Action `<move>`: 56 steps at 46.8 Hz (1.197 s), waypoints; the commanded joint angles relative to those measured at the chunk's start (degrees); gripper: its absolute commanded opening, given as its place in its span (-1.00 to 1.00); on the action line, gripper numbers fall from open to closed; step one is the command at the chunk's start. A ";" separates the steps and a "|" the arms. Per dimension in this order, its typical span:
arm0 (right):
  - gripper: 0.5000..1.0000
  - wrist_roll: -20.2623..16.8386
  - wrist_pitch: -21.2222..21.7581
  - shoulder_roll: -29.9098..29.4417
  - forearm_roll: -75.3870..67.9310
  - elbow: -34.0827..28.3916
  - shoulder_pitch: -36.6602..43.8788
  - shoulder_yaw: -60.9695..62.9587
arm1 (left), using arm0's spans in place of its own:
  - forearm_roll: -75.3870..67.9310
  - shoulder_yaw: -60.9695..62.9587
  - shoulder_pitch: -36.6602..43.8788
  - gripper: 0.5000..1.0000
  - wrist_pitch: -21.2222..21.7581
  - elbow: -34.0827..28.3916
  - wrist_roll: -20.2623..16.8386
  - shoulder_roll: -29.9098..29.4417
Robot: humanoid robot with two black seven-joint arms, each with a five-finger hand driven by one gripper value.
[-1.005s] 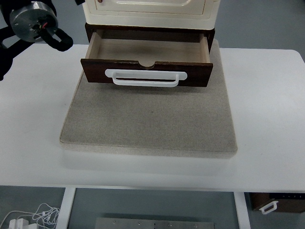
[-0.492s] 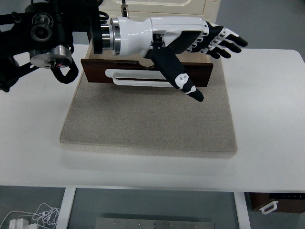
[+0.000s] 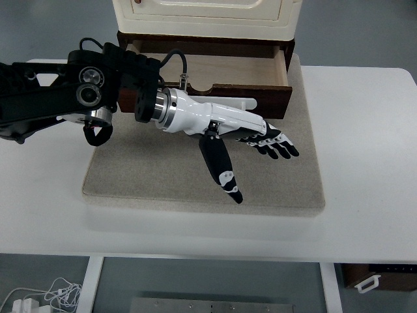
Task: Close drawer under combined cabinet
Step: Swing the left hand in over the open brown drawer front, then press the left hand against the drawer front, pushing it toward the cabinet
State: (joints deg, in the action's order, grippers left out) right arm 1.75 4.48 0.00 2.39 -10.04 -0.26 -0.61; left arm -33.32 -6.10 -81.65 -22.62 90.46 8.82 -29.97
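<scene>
Drawer (image 3: 208, 72) comes first: it sits under the cream cabinet (image 3: 205, 18) at the far side of the table (image 3: 365, 163), and it is pulled out. Its dark front board faces the robot, with a white handle (image 3: 251, 103) on it. Most of the handle is hidden behind the arm.

Inside, the drawer looks bare. Only its light wood floor shows, and no things lie on it. The cabinet door above looks shut, so what is in there cannot be told.

The cabinet and drawer stand on a grey mat (image 3: 163, 169). The left hand (image 3: 251, 140) hangs over the mat, just in front of the drawer's front board. Its fingers are spread out flat and it holds nothing. The thumb points down toward the near side of the mat. The right hand is not in the picture.

What could go wrong? The hand sits toward the right half of the front board. A push on one side could turn the drawer a bit so it jams. A finger could catch in the handle. A hard push could slide the whole cabinet back on the mat. A flat push near the middle looks safest.
</scene>
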 commanded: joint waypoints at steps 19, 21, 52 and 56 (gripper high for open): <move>0.81 0.00 0.00 0.00 0.07 0.02 0.00 0.00 | 0.01 0.56 0.27 1.00 -5.41 -3.18 14.12 0.79; 0.81 0.00 0.00 0.00 0.07 0.02 0.00 0.00 | 0.01 0.56 0.18 1.00 -5.33 -3.27 15.34 0.79; 0.81 0.00 0.09 0.00 -0.02 0.02 0.00 0.00 | 0.01 -0.32 -0.61 1.00 -4.80 -10.13 23.52 4.74; 0.81 0.00 0.00 0.00 -0.02 0.02 0.00 0.00 | 0.01 -0.41 -0.70 1.00 -4.10 -10.83 23.52 5.18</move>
State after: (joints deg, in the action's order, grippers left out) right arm 1.76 4.49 0.00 2.41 -10.03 -0.26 -0.61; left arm -33.37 -6.44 -82.28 -27.28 80.17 32.35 -25.06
